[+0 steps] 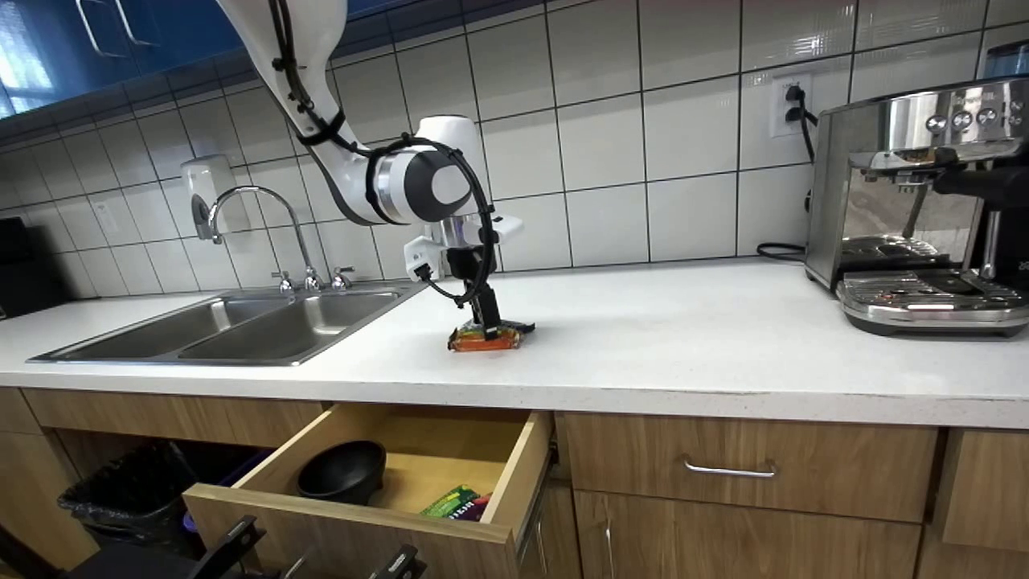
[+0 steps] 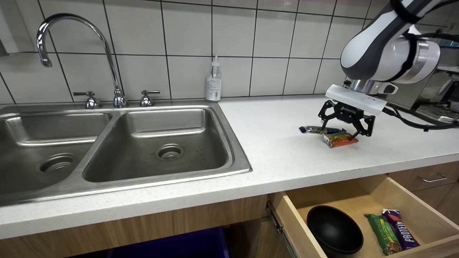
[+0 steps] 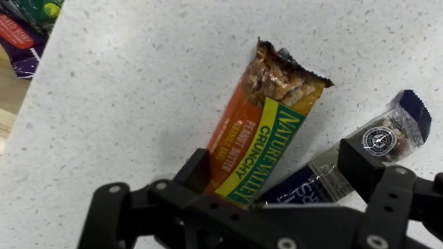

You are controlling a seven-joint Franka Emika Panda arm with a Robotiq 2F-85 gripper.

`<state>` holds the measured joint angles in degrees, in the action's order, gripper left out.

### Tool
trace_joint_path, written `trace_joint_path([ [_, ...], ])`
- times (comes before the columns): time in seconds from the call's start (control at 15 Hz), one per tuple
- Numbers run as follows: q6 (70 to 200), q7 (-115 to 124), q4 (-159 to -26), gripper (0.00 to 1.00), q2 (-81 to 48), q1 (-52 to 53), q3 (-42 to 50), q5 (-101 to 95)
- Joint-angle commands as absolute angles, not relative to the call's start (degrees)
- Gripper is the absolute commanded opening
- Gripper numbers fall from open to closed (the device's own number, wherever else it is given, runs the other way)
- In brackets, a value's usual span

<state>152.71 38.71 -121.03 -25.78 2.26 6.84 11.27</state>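
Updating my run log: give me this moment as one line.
gripper: open, low over counter | nearest: orange granola bar, blue-ended bar | held: nothing | drawer: open; black bowl, green bar, purple bar inside

On the counter (image 1: pixel 683 322), the Nature Valley bar (image 3: pixel 259 138) lies under your gripper (image 2: pixel 338 133), a second bar (image 3: pixel 325 178) just behind it toward the wall (image 2: pixel 279 75). In both exterior views, you have the sink (image 2: pixel 172 125) on the left, the espresso machine (image 1: pixel 924 209) on the right, and below, the drawer (image 1: pixel 362 531), its bowl (image 2: pixel 335 229) left of two more bars (image 2: pixel 384 233).

Glossy plastic granola-bar wrapper (image 3: pixel 259 135), smooth metal sink (image 2: pixel 122 154)
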Motion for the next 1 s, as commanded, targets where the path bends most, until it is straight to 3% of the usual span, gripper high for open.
trace_joint_path([
  [0.0,151.12,38.31,-121.08,1.0,-24.61,1.89,6.21,12.69],
  [0.93,152.77,36.89,-126.33,1.0,-19.5,1.29,5.42,15.43],
])
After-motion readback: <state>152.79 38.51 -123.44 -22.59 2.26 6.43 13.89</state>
